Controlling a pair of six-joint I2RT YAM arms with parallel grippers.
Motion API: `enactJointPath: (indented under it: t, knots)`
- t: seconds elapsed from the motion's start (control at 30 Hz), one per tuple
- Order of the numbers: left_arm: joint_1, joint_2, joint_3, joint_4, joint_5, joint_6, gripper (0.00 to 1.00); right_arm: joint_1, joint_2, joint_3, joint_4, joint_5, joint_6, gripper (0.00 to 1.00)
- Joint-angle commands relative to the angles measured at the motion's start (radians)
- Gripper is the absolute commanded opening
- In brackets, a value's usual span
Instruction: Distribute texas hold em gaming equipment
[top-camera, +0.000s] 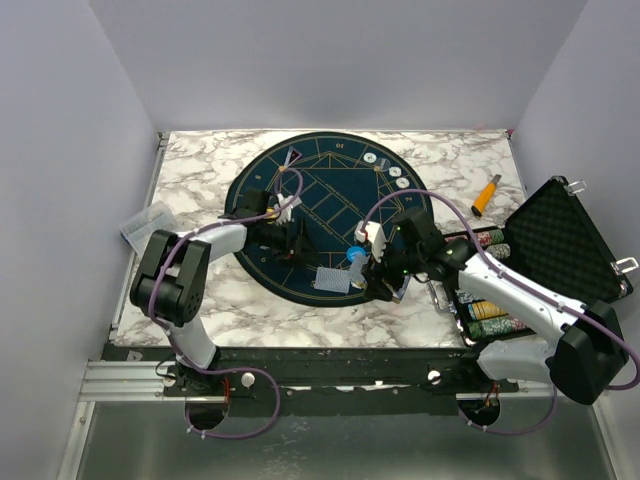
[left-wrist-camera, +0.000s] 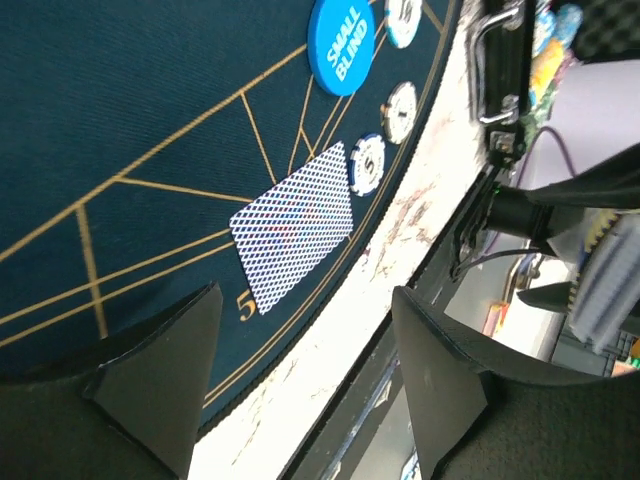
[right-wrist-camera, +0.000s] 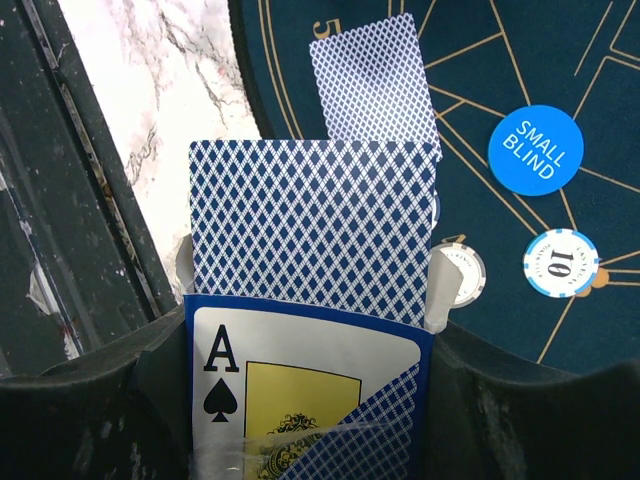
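Note:
A single playing card (left-wrist-camera: 295, 225) lies face down on the round dark blue mat (top-camera: 330, 200), near its front edge and next to the number 5. Just beyond it sit a blue "small blind" disc (left-wrist-camera: 343, 45) and whitish chips (left-wrist-camera: 367, 165). My left gripper (left-wrist-camera: 305, 370) hovers open over the mat's edge with nothing between its fingers. My right gripper (right-wrist-camera: 310, 370) is shut on an open ace-of-spades card box (right-wrist-camera: 310, 400), from which a deck of blue-backed cards (right-wrist-camera: 315, 220) sticks out. That same card (right-wrist-camera: 375, 85) lies just past the deck. A "10" chip (right-wrist-camera: 560, 263) rests to its right.
The open black foam-lined case (top-camera: 565, 240) stands at the right with chip stacks (top-camera: 490, 310) in it. An orange-handled tool (top-camera: 485, 195) lies at the back right. A clear plastic bag (top-camera: 148, 222) is at the left edge. More chips (top-camera: 390, 172) and cards (top-camera: 292, 158) sit on the mat's far side.

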Motion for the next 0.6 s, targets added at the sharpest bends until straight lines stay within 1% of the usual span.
enactJointPath:
  t: [0.0, 0.1, 0.27, 0.33, 0.43, 0.57]
  knots:
    - [0.079, -0.092, -0.029, 0.011, 0.162, 0.032, 0.72, -0.002, -0.006, 0.003, 0.019, -0.032, -0.020, 0.01]
    - [0.077, -0.175, -0.060, 0.083, 0.267, 0.003, 0.72, -0.002, -0.001, 0.008, 0.025, -0.040, -0.022, 0.01]
    - [0.017, -0.268, -0.074, 0.146, 0.324, -0.038, 0.72, -0.002, 0.028, 0.016, 0.034, -0.059, -0.028, 0.01]
    - [-0.022, -0.283, -0.072, 0.158, 0.322, -0.047, 0.71, -0.002, 0.035, 0.018, 0.036, -0.064, -0.030, 0.01]
    - [-0.090, -0.283, -0.064, 0.168, 0.281, -0.054, 0.70, -0.002, 0.040, 0.024, 0.038, -0.080, -0.033, 0.01]
    - [-0.144, -0.235, -0.031, 0.174, 0.237, -0.080, 0.65, -0.002, 0.040, 0.031, 0.028, -0.101, -0.045, 0.01]
